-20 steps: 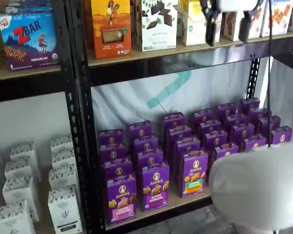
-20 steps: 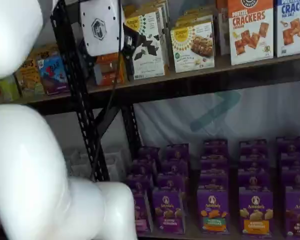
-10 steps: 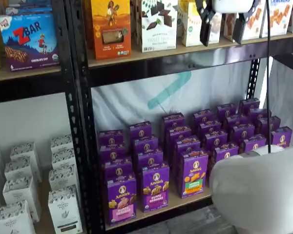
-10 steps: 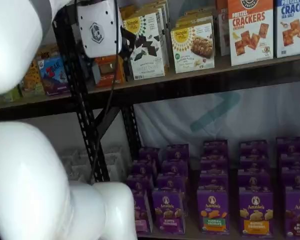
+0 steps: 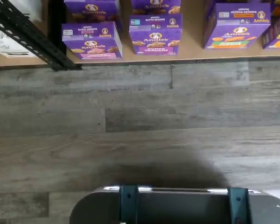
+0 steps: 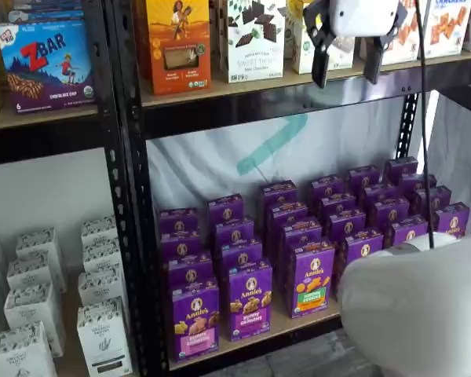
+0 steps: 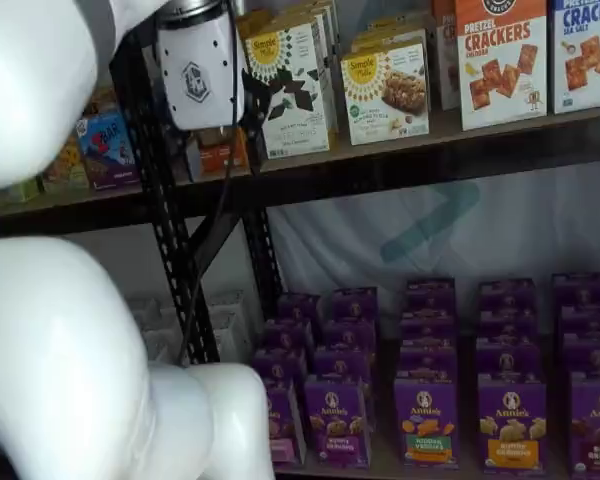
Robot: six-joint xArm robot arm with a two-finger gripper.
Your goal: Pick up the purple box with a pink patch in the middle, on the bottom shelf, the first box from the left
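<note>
High before the upper shelf, with end effector (image 6: 345, 56) fingers spread apart and empty, needs lowering to straddle the purple box (image 6: 195, 320) at the bottom shelf (image 6: 298, 325) front, avoiding the neighbouring purple-banded box (image 6: 250, 301).

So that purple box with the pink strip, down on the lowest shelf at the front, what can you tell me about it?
The purple box is a small upright cardboard carton with a round rabbit logo near its top, pictured snacks below it and a pink band under those. It stands at the front left end of the bottom shelf, heading a row of like purple boxes, close beside one with a purple band. Nothing grips it: the fingers hang open far above, level with the higher shelf.
</note>
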